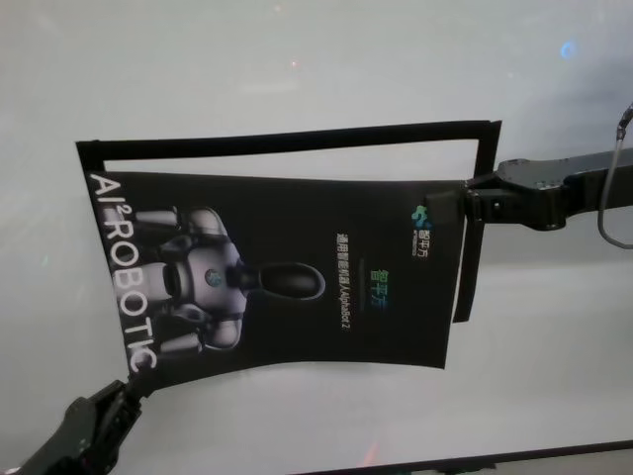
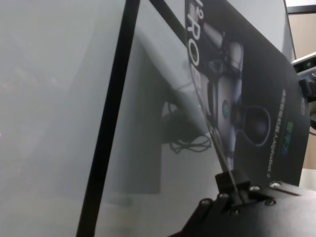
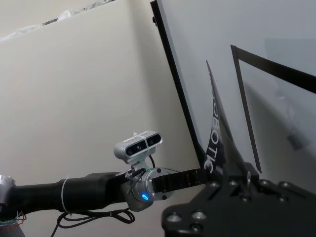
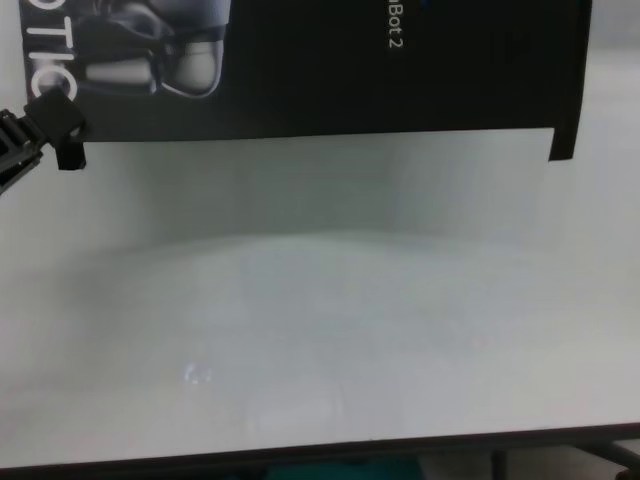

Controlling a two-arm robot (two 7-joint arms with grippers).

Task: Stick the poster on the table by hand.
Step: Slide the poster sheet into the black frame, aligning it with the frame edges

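Lower left of head view: left gripper (image 1: 127,388) pinching poster (image 1: 297,267) corner. Right gripper (image 1: 463,203) clamped on opposite edge, centre right. Held taut between both, above table (image 1: 297,59).

The chest view cuts the poster (image 4: 330,70) off at twelve o'clock, leaving only "OTIC" and "Bot 2" readable, and the left gripper (image 4: 55,125) runs off at nine o'clock. In the head view the right gripper (image 1: 465,203) covers the poster's three o'clock edge, the small white lettering (image 1: 341,265) is too fine to read, and the left arm (image 1: 69,435) leaves at seven o'clock.
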